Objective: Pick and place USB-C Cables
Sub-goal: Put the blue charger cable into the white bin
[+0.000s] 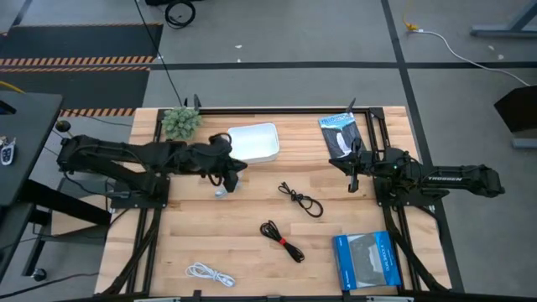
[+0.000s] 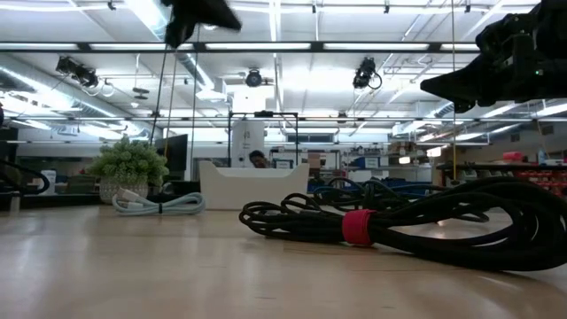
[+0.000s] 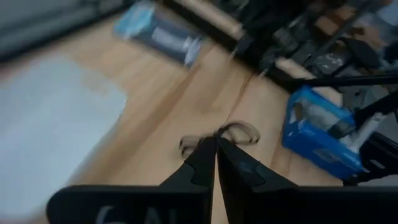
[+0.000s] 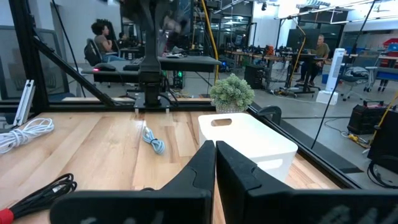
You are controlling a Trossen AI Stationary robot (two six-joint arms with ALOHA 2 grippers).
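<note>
Left claw [image 1: 228, 178] hangs pressed together and empty high over the tabletop's left-middle part, just beside the white tray [image 1: 254, 143].

Right below my tips lies the pale blue-grey cable [image 1: 221, 192], short and soft; I judge it light and floppy, best pinched across the middle of its bundle so the ends do not trail. Toward the middle sits a black cable [image 1: 300, 199], nearer the front edge the black cable with a red tie [image 1: 282, 239], where the tie looks the firmest hold. By the front-left corner rests the white cable [image 1: 210, 273]. My right claw [image 1: 353, 178] waits near the right edge, fingers together.
</note>
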